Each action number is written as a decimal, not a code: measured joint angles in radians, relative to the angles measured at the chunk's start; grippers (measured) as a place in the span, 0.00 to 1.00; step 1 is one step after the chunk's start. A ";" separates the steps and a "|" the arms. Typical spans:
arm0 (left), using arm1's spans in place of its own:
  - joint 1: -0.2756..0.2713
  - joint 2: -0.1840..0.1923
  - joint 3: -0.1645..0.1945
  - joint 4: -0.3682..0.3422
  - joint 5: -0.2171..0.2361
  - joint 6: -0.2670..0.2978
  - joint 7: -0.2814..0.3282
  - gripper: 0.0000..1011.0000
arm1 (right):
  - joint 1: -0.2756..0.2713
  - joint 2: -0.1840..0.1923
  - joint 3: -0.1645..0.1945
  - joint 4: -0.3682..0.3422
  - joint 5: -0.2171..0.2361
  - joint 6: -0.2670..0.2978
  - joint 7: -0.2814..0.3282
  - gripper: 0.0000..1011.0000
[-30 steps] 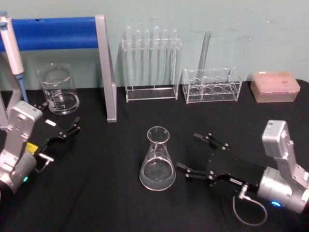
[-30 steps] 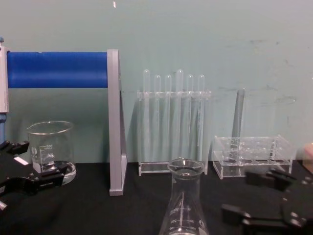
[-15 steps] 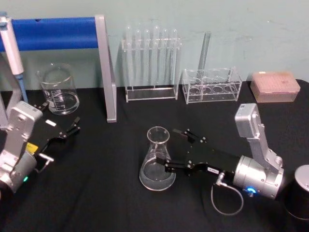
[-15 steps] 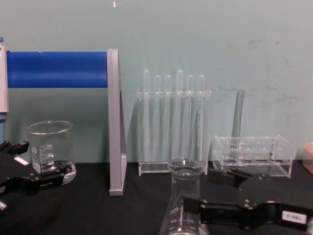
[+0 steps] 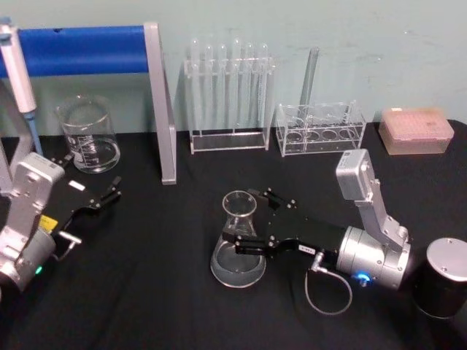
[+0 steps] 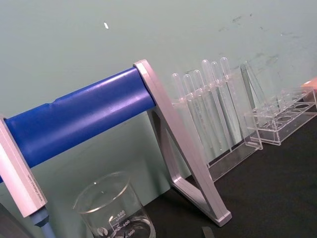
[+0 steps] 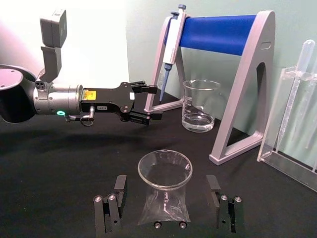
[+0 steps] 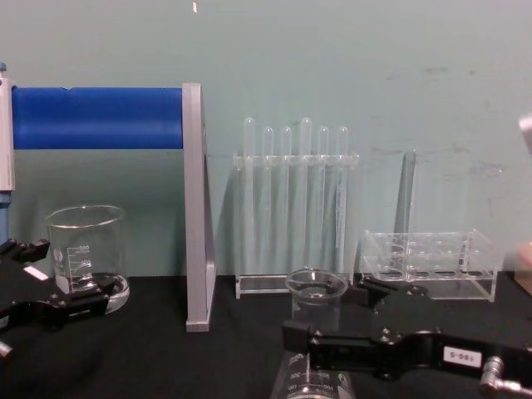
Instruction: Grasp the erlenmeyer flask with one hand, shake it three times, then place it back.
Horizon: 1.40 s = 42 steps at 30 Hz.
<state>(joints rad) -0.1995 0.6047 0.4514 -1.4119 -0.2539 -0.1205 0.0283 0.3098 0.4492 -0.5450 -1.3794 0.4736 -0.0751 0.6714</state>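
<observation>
R gripper (image 5: 244,216) has been moved in from the right over the last sec. The flask (image 5: 238,248), upright at mid table (image 5: 160,292), is now straddled at the neck. In wrist view the fingers (image 7: 115,198) are spread, one each side, and the glass isn't pinched yet. Approach is judged done; closing is next, and no shakes are made yet. L gripper (image 5: 108,194) is parked far left, spread, nr the beaker (image 5: 87,135).

Black table (image 5: 160,292): erlenmeyer flask (image 5: 238,251), beaker (image 5: 89,135), pipette stand (image 5: 162,109), tube rack (image 5: 228,138), low rack (image 5: 319,131), tip box (image 5: 416,131).
</observation>
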 joint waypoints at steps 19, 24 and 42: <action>0.000 0.000 0.000 0.000 0.000 0.000 0.000 0.99 | 0.017 -0.014 -0.014 0.018 -0.015 0.000 -0.009 0.99; 0.000 0.000 0.000 0.000 0.000 0.000 0.000 0.99 | 0.017 -0.013 -0.013 0.017 -0.015 0.000 -0.009 0.99; 0.000 0.000 0.000 0.000 0.000 0.000 0.000 0.99 | 0.016 -0.013 -0.013 0.016 -0.015 -0.001 -0.007 0.99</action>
<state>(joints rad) -0.1996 0.6047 0.4513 -1.4119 -0.2539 -0.1205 0.0283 0.3261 0.4366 -0.5577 -1.3630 0.4587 -0.0761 0.6639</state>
